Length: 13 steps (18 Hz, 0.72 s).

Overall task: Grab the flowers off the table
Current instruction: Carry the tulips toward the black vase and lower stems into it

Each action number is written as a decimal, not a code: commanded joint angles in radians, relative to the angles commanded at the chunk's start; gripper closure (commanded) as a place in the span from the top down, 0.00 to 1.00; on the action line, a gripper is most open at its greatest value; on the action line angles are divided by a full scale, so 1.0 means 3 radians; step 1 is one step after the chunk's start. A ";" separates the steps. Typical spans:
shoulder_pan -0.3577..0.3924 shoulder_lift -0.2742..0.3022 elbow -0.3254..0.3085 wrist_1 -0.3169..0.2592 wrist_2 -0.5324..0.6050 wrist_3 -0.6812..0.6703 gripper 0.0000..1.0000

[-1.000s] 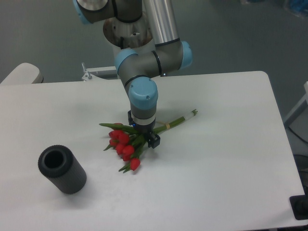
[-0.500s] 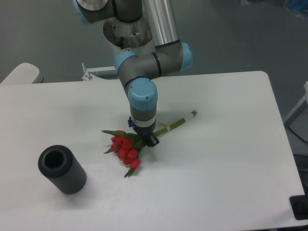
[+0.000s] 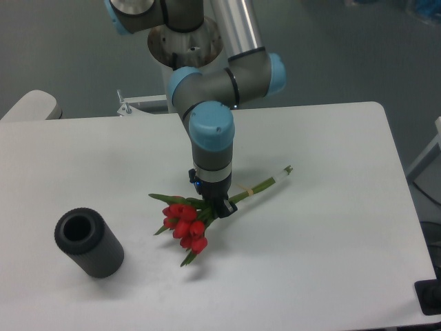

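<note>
gripping the flowers (image 3: 189, 224) at the point where the stems meet the leaves, the end effector (image 3: 215, 205) points straight down from the arm (image 3: 211, 131) near the middle of the tabletop (image 3: 331, 234). its dark fingers are closed narrowly around the bunch, with green leaves and stems showing on both sides of them. the red tulip heads cluster to the lower left of the end effector, nearer the camera, and one bloom hangs lowest with a thin green leaf tip below it. a longer leaf sticks out to the left from the top of the cluster. the green stems run up and to the right from the grip, crossed by a pale band (image 3: 246, 192) just right of the fingers, and they end in a pale tip (image 3: 288, 169) further right. a soft shadow lies on the white surface under the blooms; whether the bunch touches the tabletop or hangs just clear of it cannot be told for certain.

a black ribbed cylinder (image 3: 89, 243) stands upright on the near left part of the tabletop, well apart from the flowers, its open hollow end facing up. the arm's blue-capped joints and silver tube rise from a round base (image 3: 180, 48) at the far edge. a grey floor (image 3: 344, 55) fills the background beyond the tabletop.
</note>
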 joint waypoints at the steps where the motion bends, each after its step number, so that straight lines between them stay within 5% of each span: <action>1: 0.0010 0.0000 0.0112 -0.0056 -0.0081 0.0000 0.32; 6: 0.0087 0.0000 0.0558 -0.0133 -0.0863 -0.0081 0.32; 13: 0.0097 0.0056 0.0691 -0.0098 -0.1482 -0.0833 0.31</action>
